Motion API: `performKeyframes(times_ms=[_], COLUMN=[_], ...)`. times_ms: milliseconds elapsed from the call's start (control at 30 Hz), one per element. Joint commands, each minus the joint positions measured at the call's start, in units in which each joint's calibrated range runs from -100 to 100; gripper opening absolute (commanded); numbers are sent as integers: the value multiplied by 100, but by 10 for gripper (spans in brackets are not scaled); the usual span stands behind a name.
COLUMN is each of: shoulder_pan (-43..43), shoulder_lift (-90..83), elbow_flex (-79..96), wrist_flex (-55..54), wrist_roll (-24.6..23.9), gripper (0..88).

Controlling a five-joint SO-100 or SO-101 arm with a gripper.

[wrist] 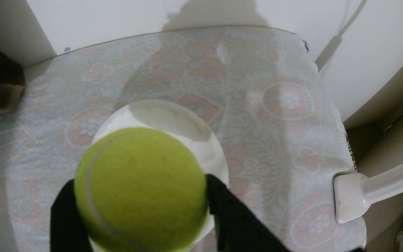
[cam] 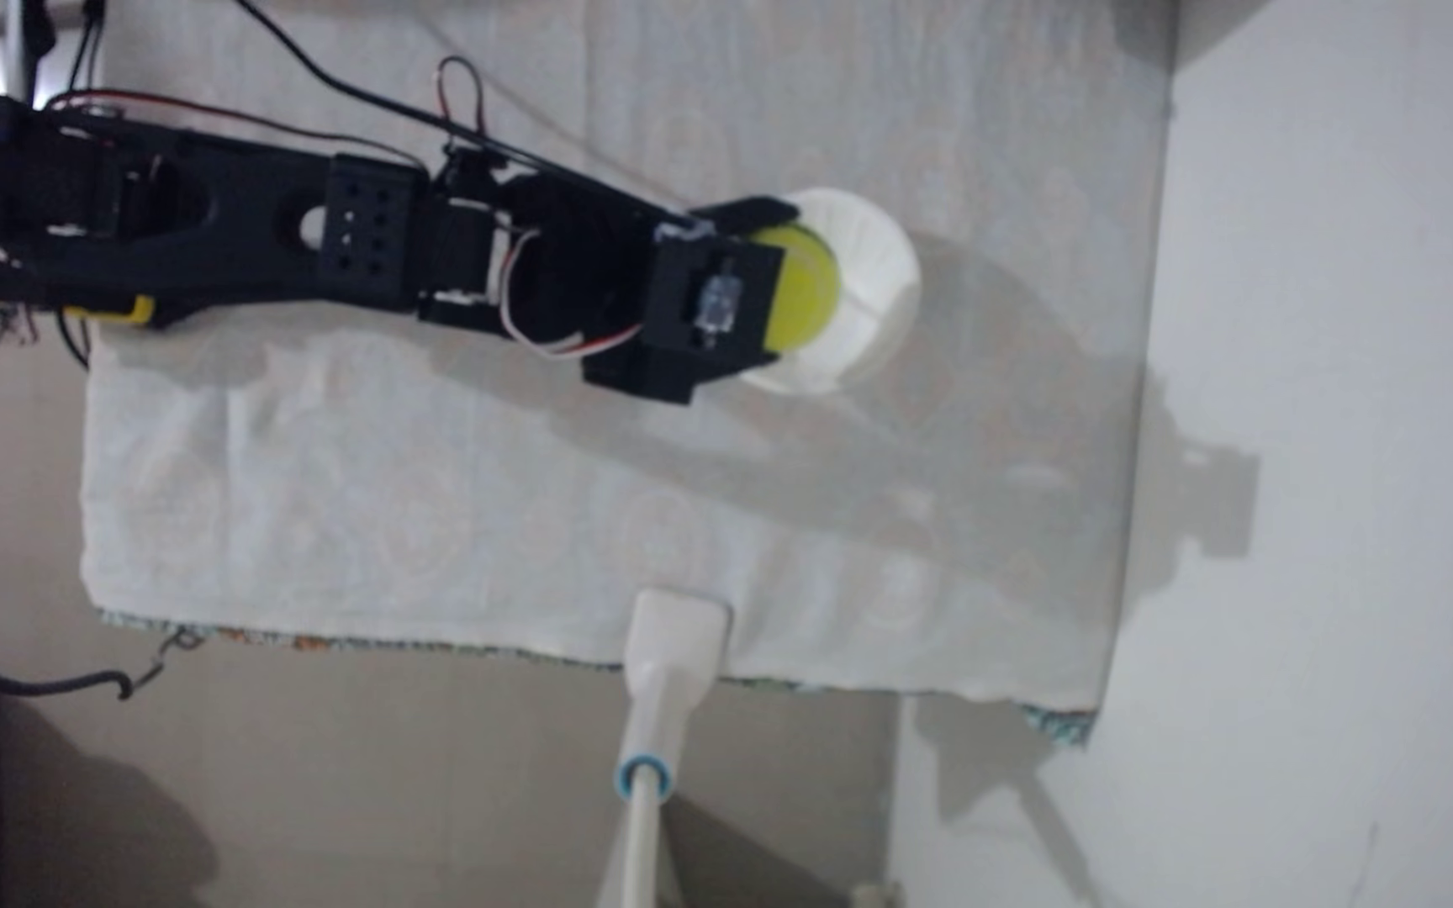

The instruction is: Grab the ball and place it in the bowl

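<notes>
1. Holding the ball (wrist: 140,187) clamped between both black fingers (wrist: 222,193) of the pincer (wrist: 137,191), we hang it above the bowl (wrist: 210,143).
2. In the fixed view, ball (cam: 806,284) overlaps bowl (cam: 876,262) toward its arm-side rim; we'd centre further first.
3. We'd lower, then release gently so the light bowl doesn't tip.

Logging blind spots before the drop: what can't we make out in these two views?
- Bowl floor: covered by the ball in the fixed view and by the ball in the wrist view.
- Ball height over the bowl: neither angle settles whether it touches.
- Pincer tips: behind the ball in the wrist view, though showing past the wrist camera block in the fixed view.
- Ball lettering: not legible, blurred.
</notes>
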Motion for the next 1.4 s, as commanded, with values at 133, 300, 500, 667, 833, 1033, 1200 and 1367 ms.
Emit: performKeyframes(times_ms=[133,300,500,667,833,1033,1200,1367], shoulder_pan=[-4,-15,7,-4,-26,-15,7,51], shoulder_lift=[150,335,496,536,560,568,568,552], elbow_flex=[-573,-600,-736,-691,-482,-373,-264,-109], wrist_flex=[-542,-731,-747,-805,-1051,-1166,-1298,-1413], wrist_roll=[34,93,73,59,117,147,181,210], gripper=[187,178,208,282,337,369,388,410])
